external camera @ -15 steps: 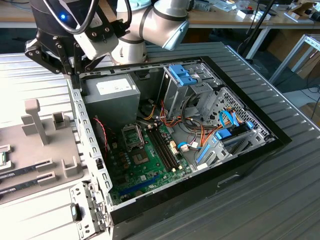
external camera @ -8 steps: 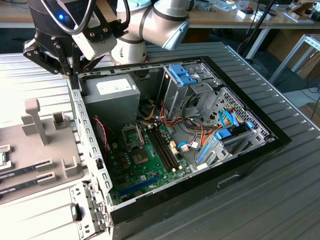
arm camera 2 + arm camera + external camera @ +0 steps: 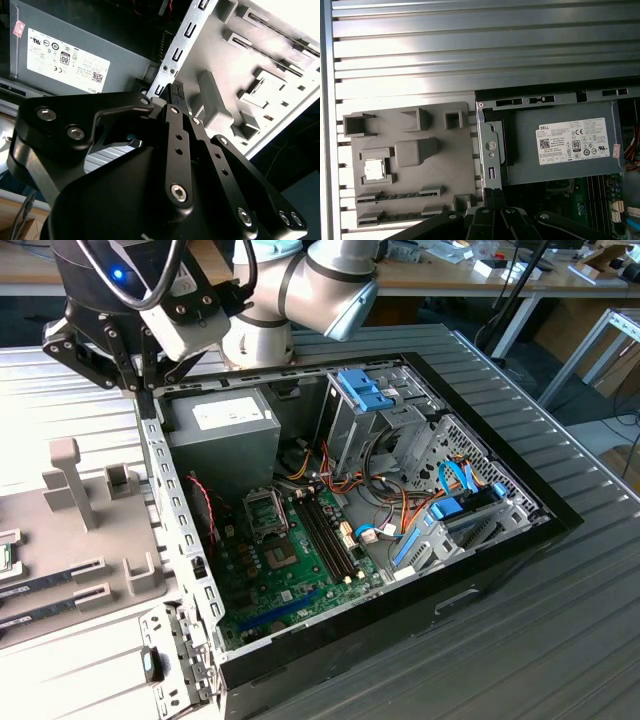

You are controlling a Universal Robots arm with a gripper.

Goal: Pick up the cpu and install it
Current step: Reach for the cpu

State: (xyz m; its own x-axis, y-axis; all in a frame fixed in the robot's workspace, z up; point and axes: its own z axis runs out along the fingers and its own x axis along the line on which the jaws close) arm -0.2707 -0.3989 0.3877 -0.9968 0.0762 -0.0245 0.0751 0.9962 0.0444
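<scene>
Firstly, on the exterior view's left lies the grey holder tray [image 3: 60,510]. In the first wrist view the cpu [image 3: 374,170] rests flat in a square pocket of this tray, silver top up, well apart from the gripper [image 3: 493,196]. In the exterior view the gripper [image 3: 140,378] hangs above the metal side wall [image 3: 175,510] of the open computer case [image 3: 480,570], between the tray and the power supply [image 3: 225,425]. In the second wrist view its fingers [image 3: 171,122] are pressed together with nothing between them. More to the right inside the case are the motherboard [image 3: 290,565] with the socket frame [image 3: 265,510], then the drive cage [image 3: 365,390] with blue tabs
</scene>
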